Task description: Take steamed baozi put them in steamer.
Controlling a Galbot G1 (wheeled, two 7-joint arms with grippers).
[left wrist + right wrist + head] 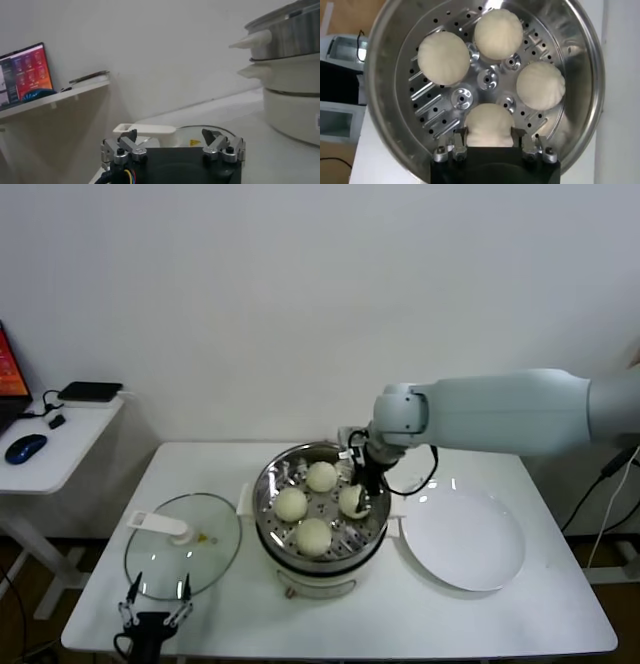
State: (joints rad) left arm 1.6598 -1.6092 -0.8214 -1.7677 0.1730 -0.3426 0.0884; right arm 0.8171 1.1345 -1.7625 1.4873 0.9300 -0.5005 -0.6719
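You're at the last bun. All four buns sit inside the steamer (375, 529), which stands mid-tabletop, a little toward the front edge. Three of them lie free on the perforated floor: back bun (321, 476), left bun (290, 504), front bun (313, 536).

The fourth bun (353, 500) is on the right side of the basket with your right gripper (362, 490) down over it. In the right wrist view the fingers (459, 145) stand on either side of that bun (489, 122), right against its flanks. It looks like the gripper has the bun pinched or is barely letting go; I can't tell for sure whether there's any gap at the pads. The bun seems to rest on the floor of the basket (460, 95) already, well inside the rim.

The plate (463, 539) toward the right edge of the tabletop has nothing on it, so no buns are left to fetch as far as I see.

Left gripper (154, 610) is parked at the front-left corner of the tabletop, fingers (129, 140) spread wide, holding nothing. The glass lid (183, 546) lies flat just beyond it, left of the steamer.

Remaining, in my judgement: open the right gripper fully, lift straight up clear of the rim, retract. Loading is otherwise done. Lid isn't part of the task as written.
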